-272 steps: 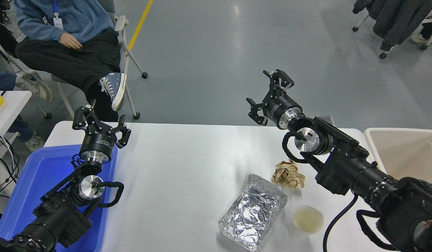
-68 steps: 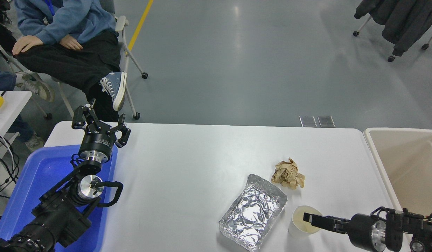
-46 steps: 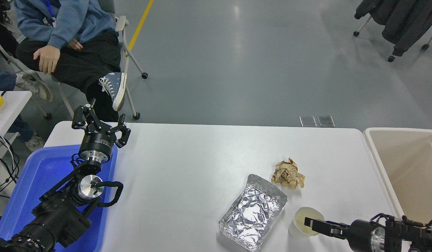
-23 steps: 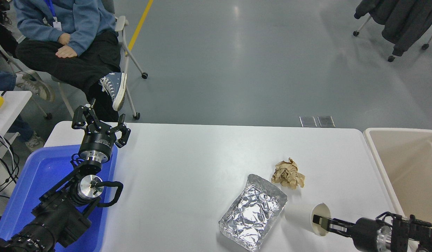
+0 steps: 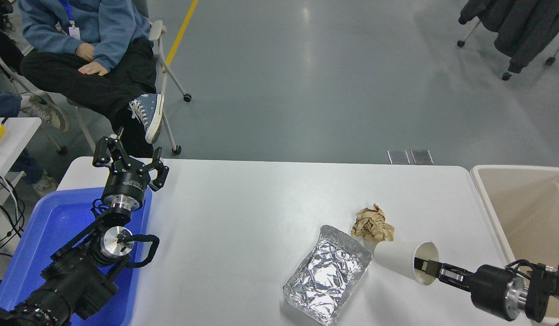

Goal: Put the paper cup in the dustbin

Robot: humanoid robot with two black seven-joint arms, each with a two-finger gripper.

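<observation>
The white paper cup (image 5: 399, 259) is tipped on its side above the table's front right, its mouth facing right. My right gripper (image 5: 425, 266) comes in from the lower right and is shut on the cup's rim, one finger inside the mouth. The beige dustbin (image 5: 488, 203) stands off the table's right edge, to the right of the cup. My left gripper (image 5: 127, 160) is open and empty, parked at the lower left over the blue tub.
A crumpled brown paper ball (image 5: 373, 228) lies just behind the cup. A foil tray (image 5: 327, 274) lies to its left. A blue tub (image 5: 39, 244) sits at the left edge. A person (image 5: 87, 50) sits on a chair at the far left.
My right gripper came down from above the table to the cup, closed on its rim, and has lifted and tipped it onto its side, moving up and right. The person shifted their hands.
</observation>
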